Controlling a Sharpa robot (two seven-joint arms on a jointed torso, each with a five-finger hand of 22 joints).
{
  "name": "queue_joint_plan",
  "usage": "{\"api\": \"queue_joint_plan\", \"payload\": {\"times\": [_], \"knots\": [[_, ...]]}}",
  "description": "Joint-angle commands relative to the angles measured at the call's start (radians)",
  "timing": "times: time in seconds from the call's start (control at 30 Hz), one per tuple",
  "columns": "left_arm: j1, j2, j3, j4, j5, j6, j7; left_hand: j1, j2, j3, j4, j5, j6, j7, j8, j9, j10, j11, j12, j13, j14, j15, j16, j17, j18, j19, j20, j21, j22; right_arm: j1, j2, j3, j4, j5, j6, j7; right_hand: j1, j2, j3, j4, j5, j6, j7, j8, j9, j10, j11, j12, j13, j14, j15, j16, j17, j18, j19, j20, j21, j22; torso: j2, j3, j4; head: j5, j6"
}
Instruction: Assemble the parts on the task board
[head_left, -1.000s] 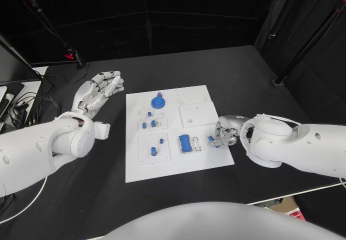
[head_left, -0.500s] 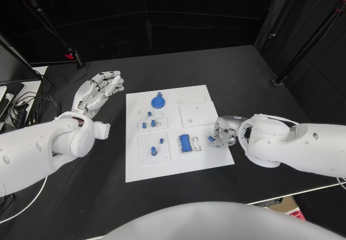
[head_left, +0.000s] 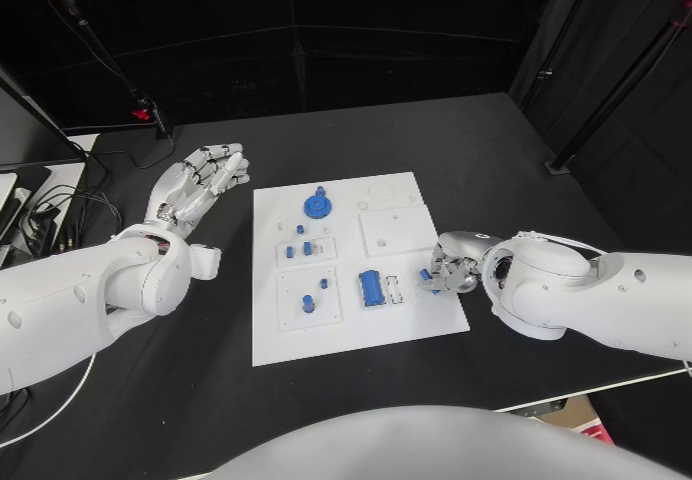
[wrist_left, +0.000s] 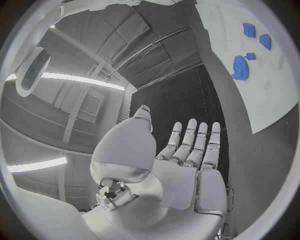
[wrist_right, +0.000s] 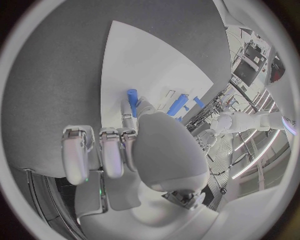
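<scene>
Small blue plastic peg (head_left: 428, 276) sits pinched in the right robot hand (head_left: 451, 273) at the right edge of the white task board (head_left: 418, 320), beside the long blue cylinder (head_left: 371, 287). It should probably be laid flat and lowered slowly into its slot. The left robot hand (head_left: 198, 182) hovers flat and empty over the black bench (head_left: 490, 140).

Task board at the desk's centre, robot hands to either side

The flat white rectangular task board (head_left: 355, 330) lies mid-desk (head_left: 476, 150); the left silver robot hand (head_left: 198, 182) sits off its 10 o'clock corner, the right silver robot hand (head_left: 451, 270) over its 3 o'clock edge, touching a small blue cylindrical part (head_left: 427, 277) there.
</scene>
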Motion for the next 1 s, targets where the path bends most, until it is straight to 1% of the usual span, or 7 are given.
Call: {"api": "queue_joint_plan", "payload": {"times": [0.03,0.3,0.53,0.7,0.87,0.93,1.0], "knots": [[0.0,-0.001,0.001,0.001,-0.001,0.009,0.025,0.003,0.01,-0.007,0.0,0.005,-0.005,0.162,0.003,-0.001,-0.01,0.0,0.004,-0.001,-0.01,0.0,0.004,-0.001,-0.006,-0.003,0.0,0.002,-0.001,-0.006,-0.005,-0.006,0.004,0.091,-0.082,0.059,-0.008,-0.015,0.109,-0.104,0.008,0.031,-0.017,-0.011,-0.098,0.102,-0.002,0.0,0.263,0.106,-0.006,0.002,0.263,-0.007,0.108,-0.007,0.003,0.263,-0.001,0.0004,-0.0008,-0.001,-0.001],[-0.002,-0.001,0.001,0.001,-0.001,0.011,0.024,0.003,0.01,-0.008,0.0,0.005,-0.005,0.162,0.004,-0.001,-0.01,0.0,0.004,-0.002,-0.01,0.0,0.005,-0.001,-0.006,-0.004,0.0,0.002,-0.002,-0.006,-0.032,-0.006,0.026,0.177,-0.186,0.128,-0.021,-0.027,0.115,-0.121,0.03,0.054,-0.016,-0.028,-0.105,0.102,-0.001,0.0,0.263,0.106,-0.007,0.002,0.263,-0.007,0.108,-0.007,0.003,0.263,0.0,0.0001,0.0,0.0,0.001],[-0.003,0.001,0.001,-0.001,-0.001,0.012,0.022,0.003,0.01,-0.008,0.0,0.005,-0.005,0.162,0.004,-0.001,-0.01,0.0,0.004,-0.002,-0.01,0.0,0.005,-0.001,-0.006,-0.004,0.0,0.002,-0.002,-0.005,-0.052,-0.005,0.048,0.239,-0.245,0.169,-0.031,-0.03,0.112,-0.132,0.057,0.066,-0.016,-0.043,-0.11,0.102,-0.001,0.0,0.263,0.106,-0.007,0.002,0.263,-0.007,0.108,-0.007,0.003,0.263,0.001,-0.0002,0.0016,-0.001,0.001],[-0.003,0.002,0.001,-0.002,-0.001,0.012,0.021,0.003,0.01,-0.008,0.0,0.005,-0.005,0.162,0.004,-0.001,-0.01,0.0,0.004,-0.002,-0.01,0.0,0.005,-0.001,-0.006,-0.004,0.0,0.002,-0.002,-0.003,-0.058,-0.005,0.064,0.318,-0.264,0.189,-0.044,-0.031,0.104,-0.132,0.073,0.075,-0.015,-0.05,-0.112,0.102,-0.001,0.0,0.263,0.106,-0.006,0.002,0.263,-0.007,0.108,-0.007,0.003,0.263,0.001,0.0,0.0016,0.002,0.001],[-0.004,0.004,0.001,-0.004,-0.001,0.011,0.02,0.003,0.01,-0.008,0.0,0.005,-0.005,0.162,0.004,-0.001,-0.01,0.0,0.004,-0.002,-0.01,0.0,0.005,-0.001,-0.006,-0.004,0.0,0.002,-0.002,0.011,-0.059,-0.004,0.076,0.497,-0.26,0.222,-0.072,-0.031,0.08,-0.126,0.133,0.09,-0.016,-0.066,-0.117,0.102,-0.002,0.0,0.263,0.106,-0.007,0.002,0.263,-0.007,0.108,-0.007,0.003,0.263,0.001,-0.0006,0.0042,0.001,0.0],[-0.004,0.005,0.001,-0.004,-0.001,0.011,0.02,0.003,0.01,-0.008,0.0,0.005,-0.005,0.162,0.004,-0.001,-0.01,0.0,0.004,-0.002,-0.01,0.0,0.005,-0.001,-0.006,-0.004,0.0,0.002,-0.002,0.019,-0.055,-0.004,0.078,0.567,-0.255,0.231,-0.088,-0.031,0.063,-0.12,0.163,0.096,-0.017,-0.073,-0.119,0.102,-0.003,0.0,0.263,0.106,-0.008,0.002,0.263,-0.007,0.108,-0.008,0.003,0.263,0.001,-0.0006,0.0019,0.004,-0.002],[-0.004,0.006,0.001,-0.004,0.0,0.01,0.019,0.003,0.01,-0.008,0.0,0.005,-0.005,0.162,0.004,-0.001,-0.01,0.0,0.004,-0.002,-0.01,0.0,0.005,-0.001,-0.006,-0.004,0.0,0.002,-0.002,0.024,-0.05,-0.004,0.08,0.61,-0.25,0.237,-0.104,-0.032,0.045,-0.113,0.169,0.102,-0.018,-0.079,-0.121,0.102,-0.004,0.0,0.263,0.106,-0.01,0.002,0.263,-0.007,0.108,-0.009,0.003,0.263,0.001,-0.0008,0.0024,0.005,-0.002]]}}
